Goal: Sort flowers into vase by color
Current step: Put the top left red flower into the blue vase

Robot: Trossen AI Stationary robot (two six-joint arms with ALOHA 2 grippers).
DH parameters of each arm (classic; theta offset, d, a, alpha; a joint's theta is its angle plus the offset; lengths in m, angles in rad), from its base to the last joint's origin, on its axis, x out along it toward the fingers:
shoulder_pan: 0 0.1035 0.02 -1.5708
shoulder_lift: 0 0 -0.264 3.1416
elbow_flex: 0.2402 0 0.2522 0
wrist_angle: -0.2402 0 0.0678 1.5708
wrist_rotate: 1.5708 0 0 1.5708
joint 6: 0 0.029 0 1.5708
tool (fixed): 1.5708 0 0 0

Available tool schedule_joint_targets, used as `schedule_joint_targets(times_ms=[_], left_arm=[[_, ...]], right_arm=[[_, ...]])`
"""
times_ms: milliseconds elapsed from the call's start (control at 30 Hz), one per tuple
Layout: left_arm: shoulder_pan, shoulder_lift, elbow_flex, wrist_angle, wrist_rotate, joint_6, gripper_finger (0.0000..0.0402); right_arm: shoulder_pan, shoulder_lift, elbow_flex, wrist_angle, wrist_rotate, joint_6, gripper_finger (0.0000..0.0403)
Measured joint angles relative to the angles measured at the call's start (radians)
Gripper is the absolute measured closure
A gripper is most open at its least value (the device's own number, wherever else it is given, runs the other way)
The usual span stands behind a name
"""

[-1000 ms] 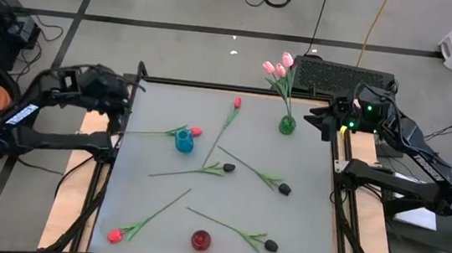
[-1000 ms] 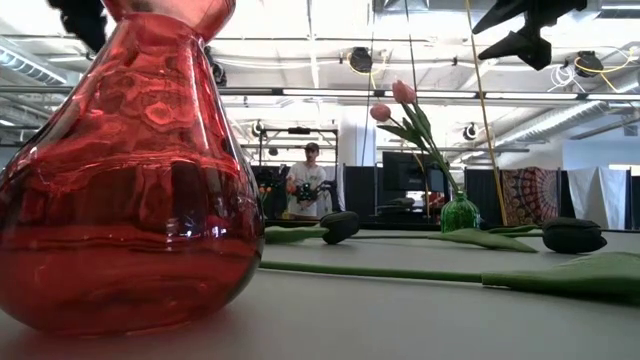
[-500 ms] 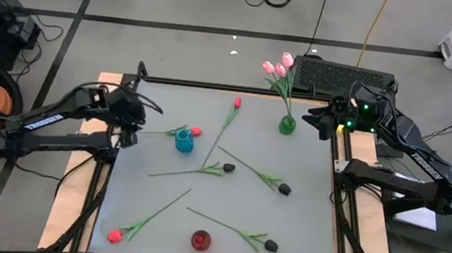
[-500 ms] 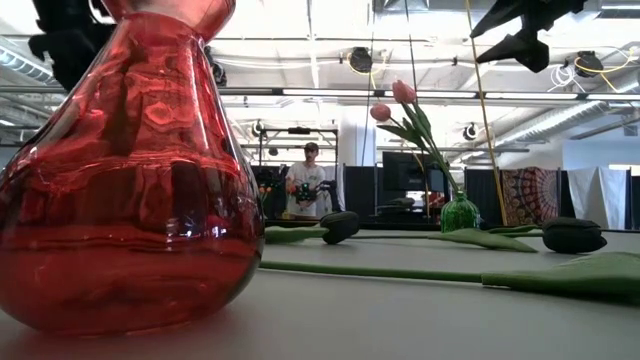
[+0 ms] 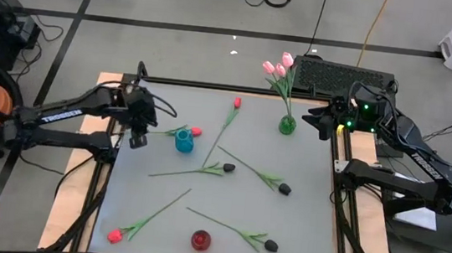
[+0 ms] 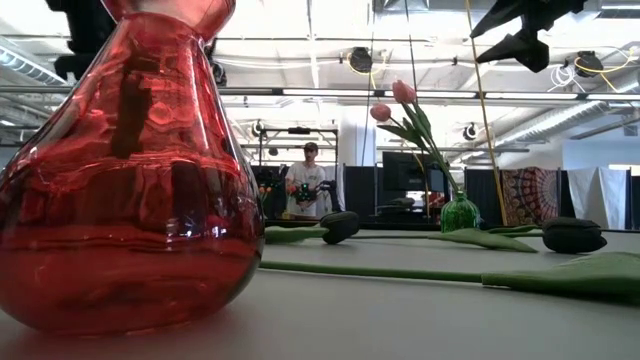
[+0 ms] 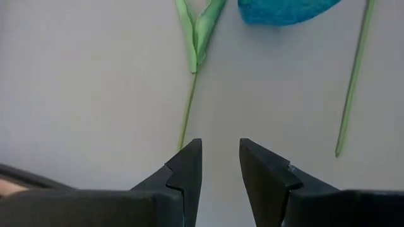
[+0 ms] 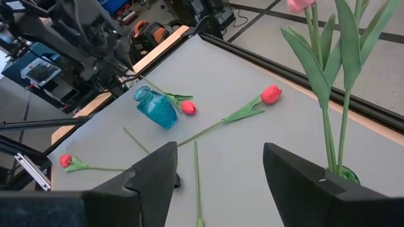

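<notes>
fingers (image 7: 186,167) of the left gripper (image 5: 136,131) stand spread with a narrow gap, holding nothing, over the bare stem end of the red tulip (image 5: 195,131) that lies beside the blue vase (image 5: 183,141) near the table's (image 5: 299,235) left edge. a second ago this arm sat folded outside that edge; it has since swung in over the stem, so a pick looks imminent. three pink tulips (image 5: 278,67) stand in the green vase (image 5: 287,125) near the far right corner. the right gripper (image 5: 321,120) waits, spread, at the right edge beside that vase. the red vase (image 5: 200,240) at the near edge stands empty.
</notes>
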Motion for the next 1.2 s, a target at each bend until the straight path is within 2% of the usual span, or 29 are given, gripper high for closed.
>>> schedule_joint_targets(times_ms=[267, 633, 1200], left_arm=[[0.0, 0.147, 0.0, 0.136, 0.007, 0.03, 0.0288], [0.002, 0.248, -0.016, 0.276, 0.025, 0.142, 0.0288], [0.105, 0.396, -0.042, 0.345, 0.088, 0.192, 0.0288]], right_arm=[[0.0, 0.0, 0.0, 0.0, 0.0, 0.0, 0.0177], [0.0, 0.0, 0.0, -0.01, 0.0, 0.0, 0.0177], [0.0, 0.0, 0.0, -0.023, -0.001, -0.001, 0.0177]])
